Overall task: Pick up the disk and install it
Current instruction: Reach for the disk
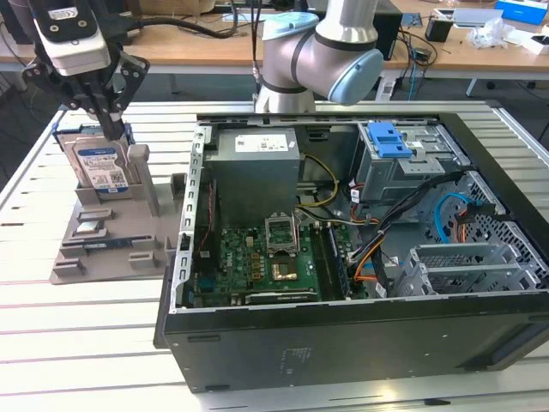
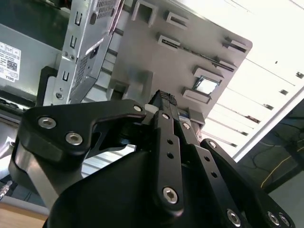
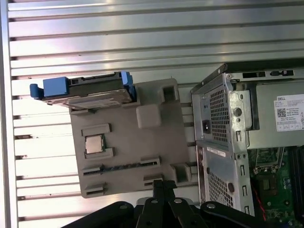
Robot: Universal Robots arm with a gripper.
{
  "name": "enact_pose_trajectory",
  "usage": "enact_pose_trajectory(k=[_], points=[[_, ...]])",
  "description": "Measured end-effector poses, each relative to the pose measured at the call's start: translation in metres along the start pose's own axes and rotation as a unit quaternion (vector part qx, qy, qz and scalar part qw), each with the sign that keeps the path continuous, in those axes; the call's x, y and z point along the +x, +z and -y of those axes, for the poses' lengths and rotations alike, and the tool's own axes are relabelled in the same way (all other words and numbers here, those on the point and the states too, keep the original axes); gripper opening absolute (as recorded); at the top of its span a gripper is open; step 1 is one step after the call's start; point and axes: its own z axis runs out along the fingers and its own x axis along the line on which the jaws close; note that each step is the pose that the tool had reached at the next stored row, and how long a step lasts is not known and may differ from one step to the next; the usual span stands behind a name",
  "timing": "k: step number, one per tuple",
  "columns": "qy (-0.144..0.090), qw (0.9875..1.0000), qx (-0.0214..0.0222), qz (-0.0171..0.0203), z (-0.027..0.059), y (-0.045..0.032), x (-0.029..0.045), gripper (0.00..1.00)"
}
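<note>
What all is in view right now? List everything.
disk: one, silver with blue rails, upright in the holder
holder: one, grey, on the table, exterior view's left
chip: one, silver, in a holder pocket
computer case: one, black, open, beside the holder
power-supply box: one, grey, inside the case
motherboard: one, green, inside the case
drive cage: one, grey with blue latch, inside the case
table: one, slatted metal
arm: one, grey and light blue, behind the case
gripper: one, black, shut, over the holder near the disk

arm (image 1: pixel 330 51): elbow bent | end effector (image 1: pixel 112 129): pointing down | fingers (image 3: pixel 158 194): together
</note>
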Motion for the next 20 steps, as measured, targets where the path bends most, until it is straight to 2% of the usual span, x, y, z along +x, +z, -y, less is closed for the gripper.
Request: enact_pose_trajectory(k=[2,5,13,16,20], points=[[0.000,1.0000,0.0000,0.0000,0.0004,-0.0002,0.0053,0.11],[0.000,1.0000,0.0000,0.0000,0.0013,-0.0005,0.0184,0.11],[0.000,1.0000,0.0000,0.0000,0.0029,-0.0011,0.0388,0.11],[0.000,1.0000,0.0000,0.0000,0.0040,-0.0015,0.0539,0.11],[0.000,1.0000,0.0000,0.0000,0.0047,-0.0017,0.0639,0.11]])
